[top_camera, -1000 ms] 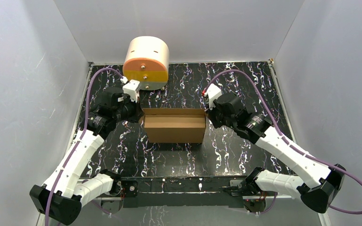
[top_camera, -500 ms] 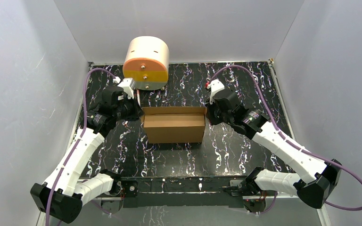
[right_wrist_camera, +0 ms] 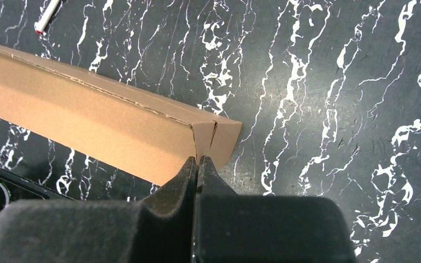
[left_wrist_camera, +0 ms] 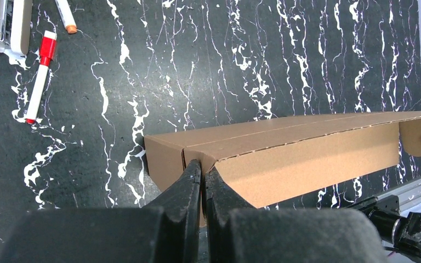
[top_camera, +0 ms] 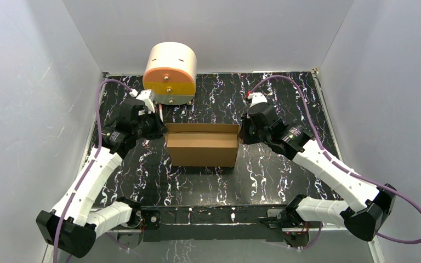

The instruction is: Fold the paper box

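Left gripper (top_camera: 163, 133): top view, jaws closed, tips against the left end of the paper box (top_camera: 203, 148).
Right gripper (top_camera: 242, 134): closed likewise, at the box's right end.
Box: mid-table, long side toward the arm bases.
Table (top_camera: 285, 98): black, white-veined; bare right of the box and in front of it.
Walls (top_camera: 44, 82): white, on three sides.
Cream cylinder (top_camera: 170, 68): far edge, behind the left arm.
Left fingers (left_wrist_camera: 189, 183): left wrist view, pressed together, tips touching the box's end crease.
Red-and-white marker (left_wrist_camera: 38, 76): well apart from the box, near a white device (left_wrist_camera: 3, 24).
Right fingers (right_wrist_camera: 186, 175): right wrist view, closed, tips touching the box's end wall; bare table beyond the corner.
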Robot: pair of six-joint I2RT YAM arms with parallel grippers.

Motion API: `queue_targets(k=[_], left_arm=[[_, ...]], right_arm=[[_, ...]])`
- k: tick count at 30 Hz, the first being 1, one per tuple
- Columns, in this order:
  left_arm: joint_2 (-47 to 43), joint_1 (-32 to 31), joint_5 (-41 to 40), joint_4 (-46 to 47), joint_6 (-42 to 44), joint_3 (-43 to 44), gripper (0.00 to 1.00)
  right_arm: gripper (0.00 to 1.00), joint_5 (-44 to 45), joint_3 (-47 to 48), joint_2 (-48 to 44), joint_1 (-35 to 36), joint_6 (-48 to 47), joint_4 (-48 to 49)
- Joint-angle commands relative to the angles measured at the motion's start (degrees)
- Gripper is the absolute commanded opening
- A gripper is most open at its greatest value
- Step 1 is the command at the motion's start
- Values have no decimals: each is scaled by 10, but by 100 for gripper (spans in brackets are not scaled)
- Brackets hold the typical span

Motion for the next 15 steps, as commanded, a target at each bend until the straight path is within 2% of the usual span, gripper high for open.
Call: queue_targets(k=[1, 15], left_arm=[[3, -12, 26, -8, -33, 14, 0], [-8, -25, 19, 1, -56, -5, 0]], right_arm=[[0, -4, 32, 4, 6, 75, 13], [0, 17, 1, 5, 9, 94, 29]])
